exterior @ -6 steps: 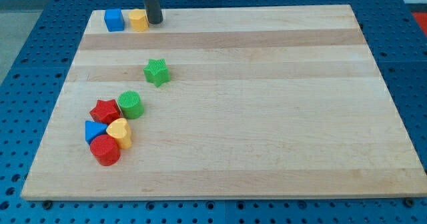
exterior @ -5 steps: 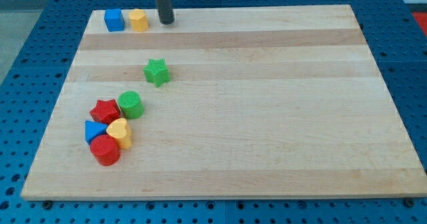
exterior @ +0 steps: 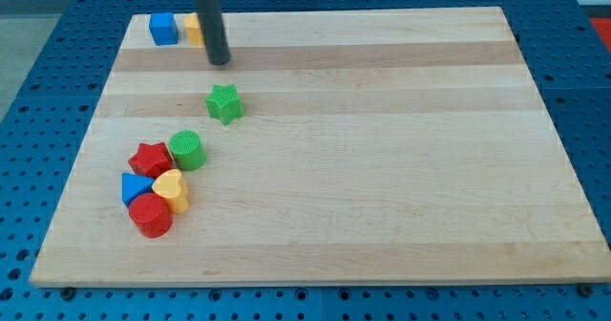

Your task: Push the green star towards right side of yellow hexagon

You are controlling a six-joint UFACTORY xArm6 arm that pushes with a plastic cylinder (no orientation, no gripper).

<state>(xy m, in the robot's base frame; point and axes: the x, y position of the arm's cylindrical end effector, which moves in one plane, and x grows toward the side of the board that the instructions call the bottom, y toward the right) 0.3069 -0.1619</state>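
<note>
The green star (exterior: pixel 224 103) lies on the wooden board's left half, above the block cluster. The yellow hexagon (exterior: pixel 194 29) sits near the board's top left edge, partly hidden behind my rod, with the blue cube (exterior: pixel 163 29) just to its left. My tip (exterior: pixel 220 60) rests on the board below and to the right of the hexagon, and a short way above the green star, touching neither.
A cluster sits at the lower left: a green cylinder (exterior: pixel 186 150), a red star (exterior: pixel 150 158), a blue triangle (exterior: pixel 134 187), a yellow heart (exterior: pixel 172 189) and a red cylinder (exterior: pixel 150 215). The board's top edge (exterior: pixel 363 10) runs just above the hexagon.
My tip moved first a little right, then down and left from beside the hexagon toward the green star. No block has moved.
</note>
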